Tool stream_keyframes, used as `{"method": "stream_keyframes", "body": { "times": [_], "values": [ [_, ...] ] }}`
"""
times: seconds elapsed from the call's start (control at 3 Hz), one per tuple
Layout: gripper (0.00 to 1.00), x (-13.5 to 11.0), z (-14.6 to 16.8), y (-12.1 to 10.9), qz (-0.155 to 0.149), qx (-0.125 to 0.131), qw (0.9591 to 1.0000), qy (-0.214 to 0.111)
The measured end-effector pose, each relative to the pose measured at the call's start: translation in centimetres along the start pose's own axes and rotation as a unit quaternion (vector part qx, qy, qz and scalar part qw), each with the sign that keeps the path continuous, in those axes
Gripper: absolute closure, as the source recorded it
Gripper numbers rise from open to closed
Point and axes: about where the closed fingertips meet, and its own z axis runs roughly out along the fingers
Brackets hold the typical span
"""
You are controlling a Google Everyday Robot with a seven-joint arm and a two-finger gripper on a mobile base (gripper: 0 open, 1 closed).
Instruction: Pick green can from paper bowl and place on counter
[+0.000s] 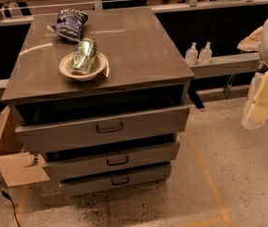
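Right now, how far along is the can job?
Done: nothing yet. The green can lies on its side in the paper bowl, at the counter's left front, near a chip bag. In hand: no contact; the pincer hangs at the view's right edge, beyond the cabinet. Left: reach, grasp, lift the can out, set it on the counter.

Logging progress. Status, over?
Gripper far right, off the counter. Green can lying in paper bowl. Chip bag behind bowl, not blocking.

can (pixel 84 56) lies in bowl (pixel 64 67) on counter (pixel 138 46), bag (pixel 70 23) behind, jaws far right.
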Motion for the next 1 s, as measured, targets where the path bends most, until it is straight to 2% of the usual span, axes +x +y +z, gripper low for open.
{"method": "stream_keyframes", "body": {
  "times": [0.33, 0.67, 1.0],
  "values": [
    [0.00, 0.0, 0.0, 0.0, 0.000, 0.000, 1.0000, 0.000],
    [0.00, -2.7, 0.1, -1.7, -0.021, 0.022, 0.9992, -0.024],
    [0.00, -7.6, 0.5, -5.3, -0.106, 0.048, 0.9918, -0.052]
  ]
}}
